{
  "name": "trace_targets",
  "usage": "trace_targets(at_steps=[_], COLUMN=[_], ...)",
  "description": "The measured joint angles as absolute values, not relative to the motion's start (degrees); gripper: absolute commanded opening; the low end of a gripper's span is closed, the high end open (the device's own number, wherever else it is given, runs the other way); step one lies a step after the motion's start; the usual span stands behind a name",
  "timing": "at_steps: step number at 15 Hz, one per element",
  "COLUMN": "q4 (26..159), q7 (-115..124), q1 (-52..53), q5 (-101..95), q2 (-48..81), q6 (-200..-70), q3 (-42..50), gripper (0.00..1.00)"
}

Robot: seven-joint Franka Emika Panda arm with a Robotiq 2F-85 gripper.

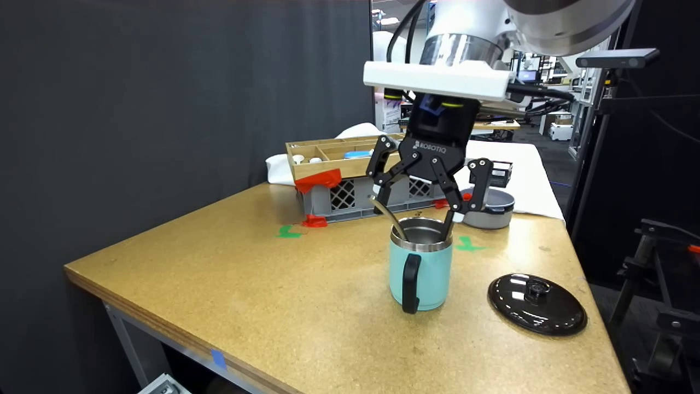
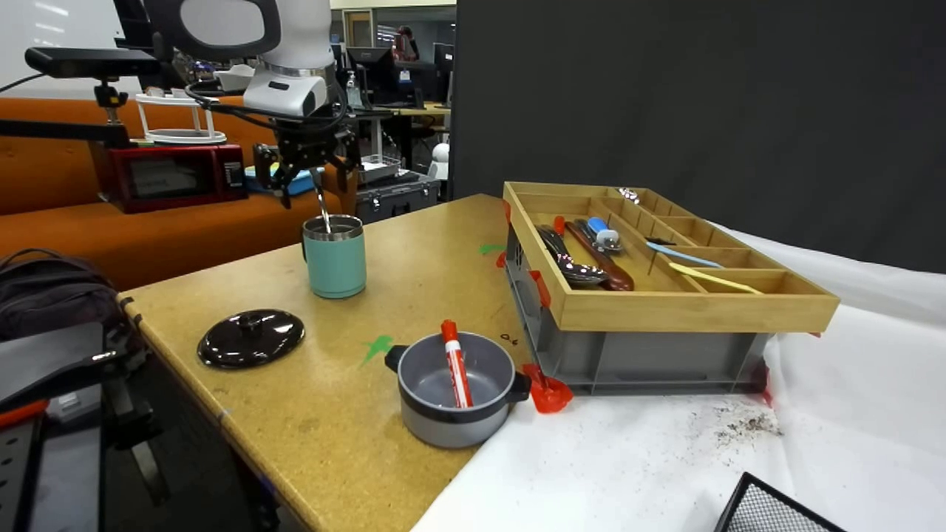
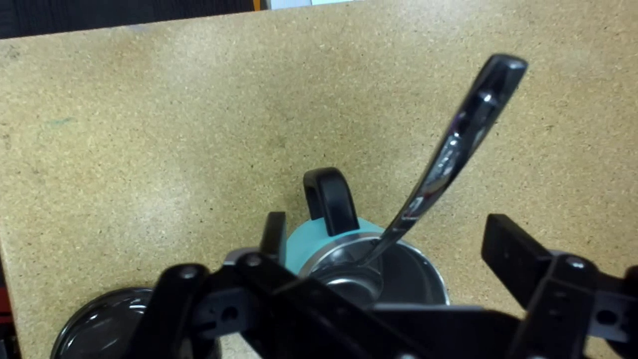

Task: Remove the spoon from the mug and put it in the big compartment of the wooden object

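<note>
The teal mug (image 1: 437, 279) stands upright on the table in both exterior views (image 2: 336, 262); the wrist view (image 3: 311, 239) shows its rim and black handle. The metal spoon (image 3: 451, 149) leans in it, bowl inside, handle sticking out past the rim; it also shows in both exterior views (image 1: 387, 213) (image 2: 322, 203). My gripper (image 3: 389, 239) is open and empty over the mug, pointing down, fingers spread on either side (image 1: 414, 221). The wooden tray (image 2: 687, 314) lies behind; its big compartment holds dark utensils, a brown-handled tool and a blue-and-white item. The gripper partly hides the tray (image 1: 350, 166).
A grey crate (image 2: 650, 358) supports the tray. A grey pot (image 2: 451, 425) with a red marker (image 2: 458, 369) stands near the crate. A black lid (image 1: 536, 314) lies beside the mug near the table edge. Small compartments hold blue and yellow utensils.
</note>
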State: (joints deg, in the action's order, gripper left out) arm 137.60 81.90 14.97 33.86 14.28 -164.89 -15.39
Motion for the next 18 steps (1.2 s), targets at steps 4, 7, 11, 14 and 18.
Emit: trace_targets(at_steps=[4, 7, 11, 14, 18], q4=[135.2, 134.5, 134.4, 134.4, 134.2], q7=[82.2, 82.4, 82.6, 82.6, 82.7], q1=[15.7, 16.2, 16.3, 16.3, 16.8], q5=[34.1, 34.1, 34.0, 34.0, 32.9], q2=[16.9, 18.1, 18.5, 18.4, 16.5], q6=[-167.5, -169.0, -169.8, -170.1, -170.0], q3=[-15.8, -15.7, -15.3, -15.2, -15.3], gripper=[0.60, 0.38, 0.10, 0.00, 0.03])
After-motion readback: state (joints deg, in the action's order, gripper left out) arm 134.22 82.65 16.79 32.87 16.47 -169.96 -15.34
